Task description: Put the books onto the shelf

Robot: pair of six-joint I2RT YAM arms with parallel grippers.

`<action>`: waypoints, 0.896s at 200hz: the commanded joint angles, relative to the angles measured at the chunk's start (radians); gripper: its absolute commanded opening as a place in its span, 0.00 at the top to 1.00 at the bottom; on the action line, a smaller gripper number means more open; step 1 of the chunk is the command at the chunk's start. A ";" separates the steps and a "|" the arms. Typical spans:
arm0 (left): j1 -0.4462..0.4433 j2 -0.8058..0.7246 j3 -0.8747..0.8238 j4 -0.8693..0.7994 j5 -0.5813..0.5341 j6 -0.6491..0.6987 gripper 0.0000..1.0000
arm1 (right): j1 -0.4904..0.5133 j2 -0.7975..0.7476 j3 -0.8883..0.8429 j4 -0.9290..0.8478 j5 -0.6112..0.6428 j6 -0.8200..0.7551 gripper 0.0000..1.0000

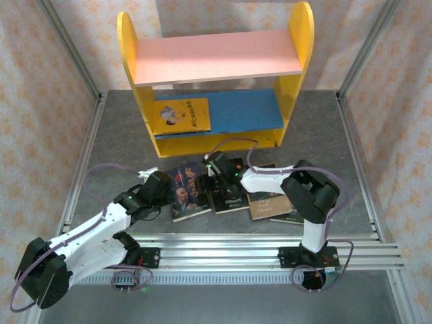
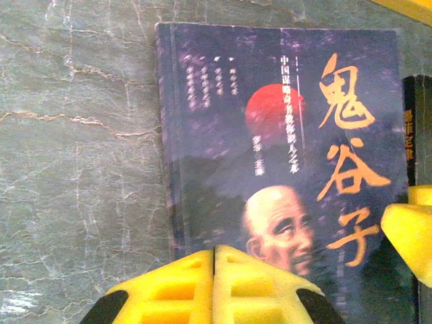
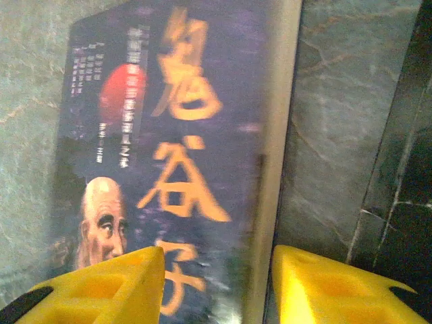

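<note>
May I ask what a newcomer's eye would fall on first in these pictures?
The yellow shelf with its pink board stands at the far side of the table, a yellow book lying on its blue lower board. Nearer, both grippers meet over a dark portrait book with orange characters: left gripper shut, right gripper open astride its edge.

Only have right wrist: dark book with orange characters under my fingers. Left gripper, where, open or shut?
Observer: Left gripper shut, at the left edge of that dark purple paperback with the bald portrait.
Operator: Anything shelved?
Observer: One yellow cartoon-cover paperback lies flat on the blue lower board of the yellow-sided shelf, left end.
Operator: More on the table?
Observer: A brown-covered paperback lies right of the dark one, by the right arm.
</note>
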 commanded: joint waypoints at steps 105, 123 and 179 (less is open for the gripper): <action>0.059 -0.085 -0.047 -0.086 -0.012 0.010 0.61 | 0.052 0.010 0.135 -0.359 0.081 -0.041 0.47; 0.065 -0.086 -0.069 -0.072 0.006 0.001 0.53 | 0.054 0.029 0.150 -0.351 0.078 -0.041 0.47; 0.082 -0.076 -0.107 -0.003 0.058 0.005 0.46 | 0.054 0.080 0.189 -0.327 0.054 -0.045 0.46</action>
